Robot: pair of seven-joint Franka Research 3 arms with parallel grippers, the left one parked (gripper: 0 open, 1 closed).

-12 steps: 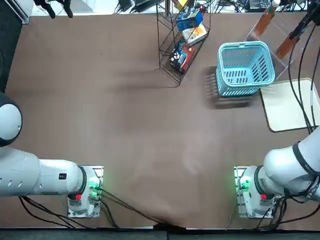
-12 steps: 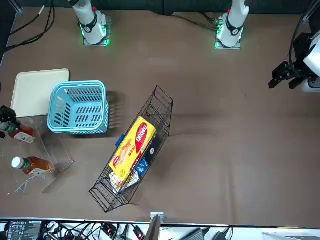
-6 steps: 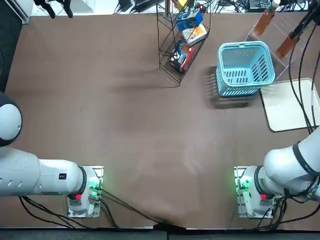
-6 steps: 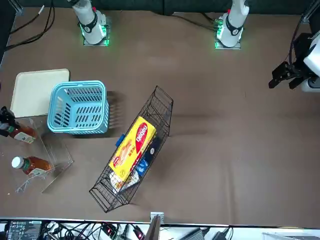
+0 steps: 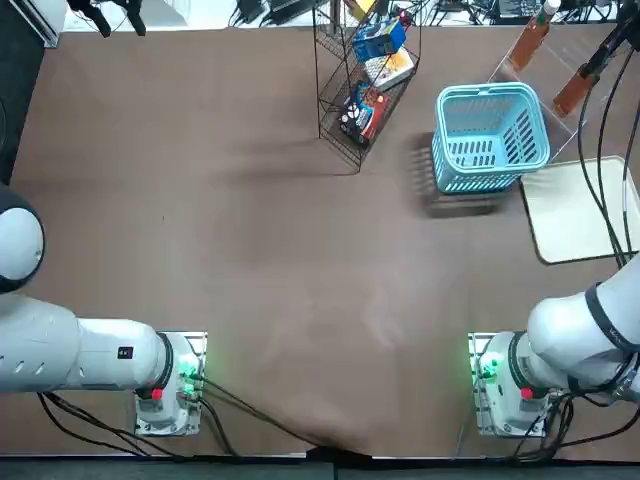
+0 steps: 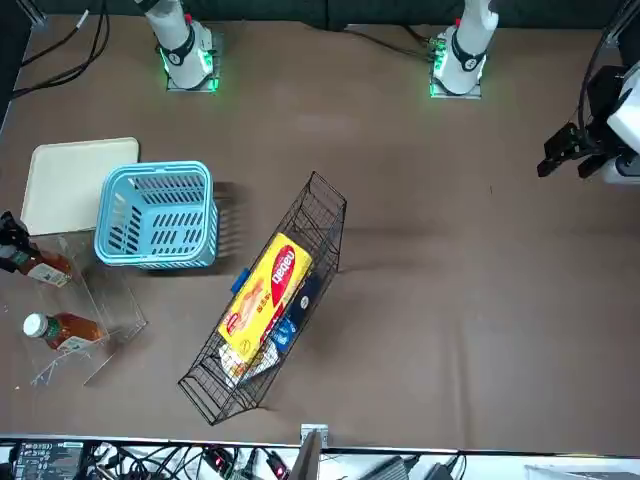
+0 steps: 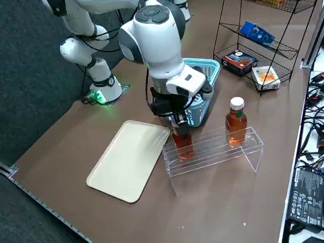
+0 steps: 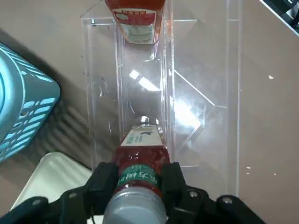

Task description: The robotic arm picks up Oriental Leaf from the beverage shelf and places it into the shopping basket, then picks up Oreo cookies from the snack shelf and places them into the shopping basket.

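Two Oriental Leaf bottles stand in the clear beverage shelf (image 7: 217, 149). My right gripper (image 7: 179, 124) reaches down over the nearer bottle (image 7: 183, 144), and in the right wrist view its fingers (image 8: 103, 183) press both sides of that bottle's neck (image 8: 139, 170), shut on it. The bottle's base still rests in the rack. The second bottle (image 7: 236, 121) stands free further along. The light blue shopping basket (image 5: 490, 135) sits beside the rack with nothing in it. The blue Oreo cookies pack (image 7: 257, 33) lies on an upper tier of the black wire snack shelf (image 5: 360, 80).
A cream tray (image 7: 129, 159) lies flat next to the rack and basket, close under my arm. The snack shelf also holds a red-and-black pack (image 7: 240, 59) and a pale box (image 7: 265, 76). Brown tabletop spreads between the shelves and the arm bases.
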